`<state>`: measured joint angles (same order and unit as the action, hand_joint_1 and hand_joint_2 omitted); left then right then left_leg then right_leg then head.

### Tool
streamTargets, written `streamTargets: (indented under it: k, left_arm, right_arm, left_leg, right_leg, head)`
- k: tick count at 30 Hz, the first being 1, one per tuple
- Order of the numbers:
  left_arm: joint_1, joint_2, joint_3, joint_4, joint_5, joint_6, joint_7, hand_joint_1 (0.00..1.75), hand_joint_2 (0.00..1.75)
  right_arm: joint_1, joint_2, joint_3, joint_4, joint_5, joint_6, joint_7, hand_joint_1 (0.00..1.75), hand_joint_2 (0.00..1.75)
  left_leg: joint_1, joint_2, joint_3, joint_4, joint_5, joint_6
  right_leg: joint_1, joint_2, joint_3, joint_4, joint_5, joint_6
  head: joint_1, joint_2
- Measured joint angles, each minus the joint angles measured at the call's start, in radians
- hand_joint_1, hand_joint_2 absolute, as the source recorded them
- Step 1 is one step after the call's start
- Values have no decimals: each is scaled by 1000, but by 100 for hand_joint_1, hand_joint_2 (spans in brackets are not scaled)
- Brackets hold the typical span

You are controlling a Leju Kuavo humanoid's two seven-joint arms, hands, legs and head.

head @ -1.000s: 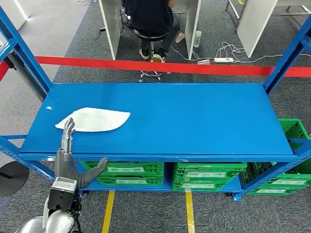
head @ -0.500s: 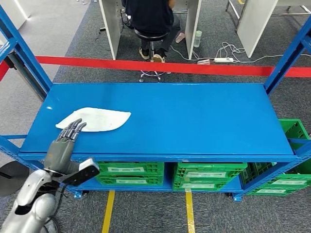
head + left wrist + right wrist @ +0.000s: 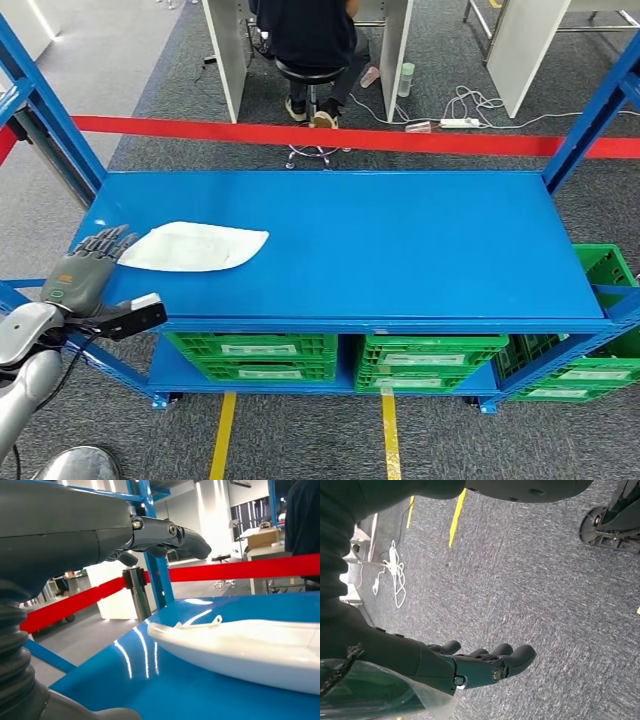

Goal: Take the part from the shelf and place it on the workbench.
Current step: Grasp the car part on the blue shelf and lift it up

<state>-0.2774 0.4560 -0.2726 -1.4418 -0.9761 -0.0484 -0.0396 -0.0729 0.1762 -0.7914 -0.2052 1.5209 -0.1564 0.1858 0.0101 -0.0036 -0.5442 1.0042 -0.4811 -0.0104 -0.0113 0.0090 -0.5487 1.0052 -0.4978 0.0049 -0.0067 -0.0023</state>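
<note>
The part (image 3: 195,246) is a flat white leaf-shaped piece lying on the left of the blue shelf (image 3: 392,250). My left hand (image 3: 84,272) hovers over the shelf's left front corner, fingers stretched out and apart, tips close to the part's left end, holding nothing. The left wrist view shows the white part (image 3: 241,645) lying on the blue surface just beyond the left hand's fingers (image 3: 170,532). My right hand (image 3: 471,667) hangs over grey carpet with fingers extended and nothing in it.
Green crates (image 3: 256,352) sit on the lower shelf level, with more at the right (image 3: 596,270). Blue uprights (image 3: 45,110) frame the shelf. A red barrier tape (image 3: 340,136) runs behind it, and a person sits on a stool (image 3: 309,70) beyond.
My left hand has swung leftward and turned palm down, from the shelf's front edge to the left front corner. The part has not moved.
</note>
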Motion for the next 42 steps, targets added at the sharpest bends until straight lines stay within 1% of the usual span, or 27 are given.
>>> streamTargets:
  k: [4, 6, 10, 14, 17, 21, 24, 27, 33, 40, 41, 42]
  left_arm:
    - [-16, 17, -15, 14, -7, -12, 0, 0, 175]
    - [-44, 27, -29, 35, -10, -31, -3, 0, 175]
    - [-129, 41, -73, 102, -17, -65, -25, 0, 175]
    - [-216, 42, -129, 197, -12, -94, -73, 0, 175]
    - [-276, 39, -175, 284, -5, -91, -116, 0, 175]
    - [-329, 18, -231, 399, 3, -43, -168, 0, 175]
    - [-362, -14, -272, 494, 2, 14, -196, 0, 175]
    - [-380, -43, -293, 562, 7, 50, -208, 0, 175]
    - [-411, -79, -310, 639, 15, 85, -211, 0, 175]
    - [-415, -110, -314, 690, 15, 156, -216, 0, 175]
    - [-416, -114, -314, 697, 14, 158, -216, 17, 175]
    - [-417, -118, -314, 706, 14, 160, -218, 61, 175]
  right_arm:
    - [0, 0, 1, 0, 3, 2, 0, 0, 175]
    - [-1, 0, 2, 0, 6, 4, 1, 0, 175]
    - [-7, 0, 7, 0, 14, 12, 2, 0, 175]
    - [-15, -1, 21, 0, 25, 24, 5, 0, 175]
    - [-20, -2, 31, 0, 33, 32, 8, 0, 175]
    - [-30, -3, 48, 0, 41, 44, 8, 0, 175]
    - [-38, -5, 64, -1, 44, 54, 8, 0, 175]
    - [-44, -5, 75, -2, 46, 58, 9, 0, 175]
    - [-48, -6, 90, -2, 47, 59, 11, 0, 175]
    - [-48, -7, 97, -2, 47, 64, 14, 0, 175]
    - [-48, -7, 98, -2, 47, 65, 14, 0, 175]
    - [-48, -7, 99, -2, 47, 65, 14, 0, 175]
  left_leg:
    - [0, 0, 0, 0, 0, 0]
    - [0, 0, 0, 0, 0, 0]
    - [0, 0, 0, 0, 1, 0]
    - [0, 0, 0, 0, 2, 0]
    - [0, 0, 0, 0, 2, 0]
    - [0, 1, -1, 0, 2, 0]
    - [0, 1, -1, 0, 2, 0]
    - [0, 1, -1, 0, 2, 0]
    - [0, 1, -1, 0, 2, 0]
    - [0, 1, 0, 0, 3, 0]
    - [0, 1, 0, 0, 3, 0]
    - [0, 1, 0, 0, 3, 0]
  right_leg:
    - [0, 0, -1, 0, 0, 0]
    - [0, -1, -1, 0, 0, 0]
    - [0, -1, 0, 0, 1, 0]
    - [0, 0, -1, 0, 2, 0]
    - [0, 0, -1, 0, 2, 0]
    - [0, 1, -1, 0, 2, 0]
    - [0, 1, -1, 0, 2, 0]
    - [0, 2, -2, 0, 2, 1]
    - [0, 1, -1, 0, 2, 1]
    - [0, 1, 0, 0, 3, 1]
    - [0, 1, 0, 0, 3, 1]
    - [0, 1, 0, 0, 3, 1]
  head:
    - [0, 0]
    - [0, 0]
    - [0, 0]
    - [0, 0]
    - [0, 0]
    - [0, 0]
    - [0, 0]
    - [0, 0]
    - [0, 0]
    - [0, 0]
    - [0, 0]
    - [0, 0]
